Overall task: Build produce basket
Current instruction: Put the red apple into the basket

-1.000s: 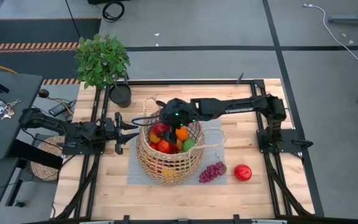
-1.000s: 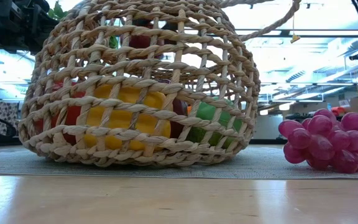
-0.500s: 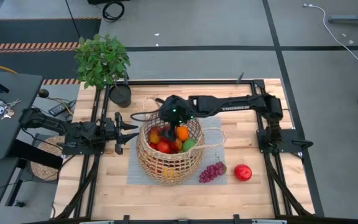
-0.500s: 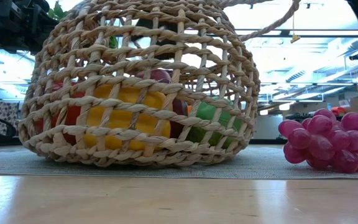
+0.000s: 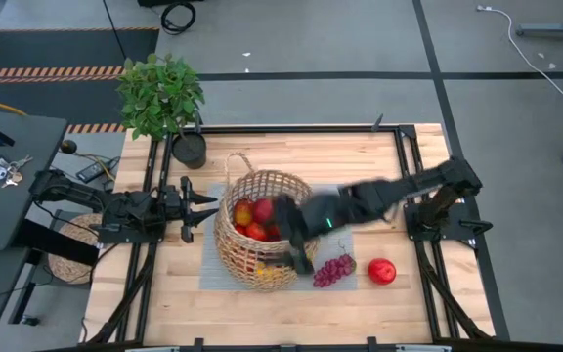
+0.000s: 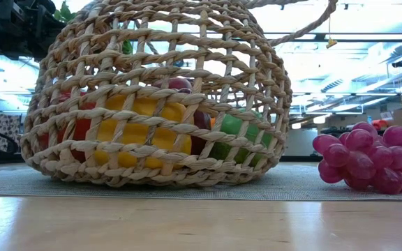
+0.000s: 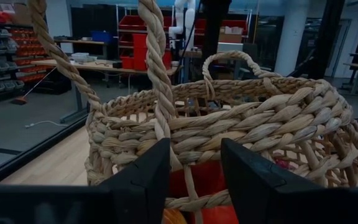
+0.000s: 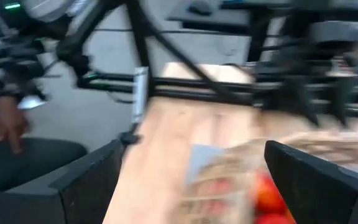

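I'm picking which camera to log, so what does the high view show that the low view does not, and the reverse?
Only the high view shows the red apple out on the table, the potted plant, the left gripper beside the basket and the right gripper at the basket's near rim. Only the low view shows the green piece low inside, through the weave. Both show the wicker basket and the purple grapes beside it.
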